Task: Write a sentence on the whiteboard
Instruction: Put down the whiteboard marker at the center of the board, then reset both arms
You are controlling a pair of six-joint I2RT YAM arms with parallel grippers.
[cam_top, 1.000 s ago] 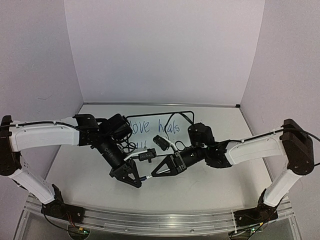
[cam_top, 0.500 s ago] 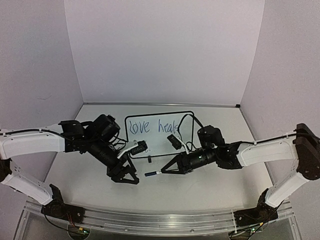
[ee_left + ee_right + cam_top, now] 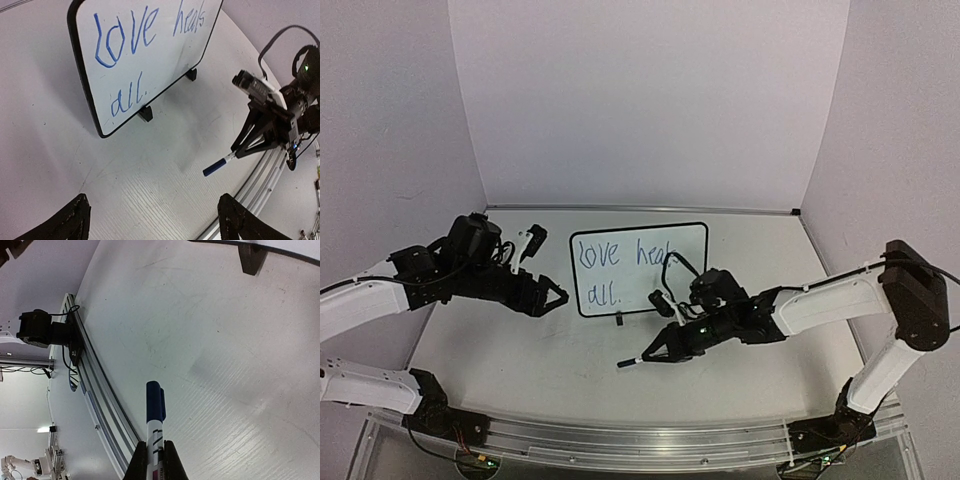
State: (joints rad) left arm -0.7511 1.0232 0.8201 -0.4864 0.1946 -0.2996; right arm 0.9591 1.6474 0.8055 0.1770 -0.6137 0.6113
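whiteboard (image 3: pixel 638 283): small, white, thin black frame, two black feet; standing on its feet at rear centre of table (image 3: pixel 520 360) | sentence (image 3: pixel 114 50): blue handwriting, "love heals" above "all."

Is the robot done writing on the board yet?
Yes. The sentence "love heals all." is on the whiteboard in blue, full stop included. The right gripper holds the marker, blue cap apparently on. The left gripper is open and empty. Only putting the marker down seems left.
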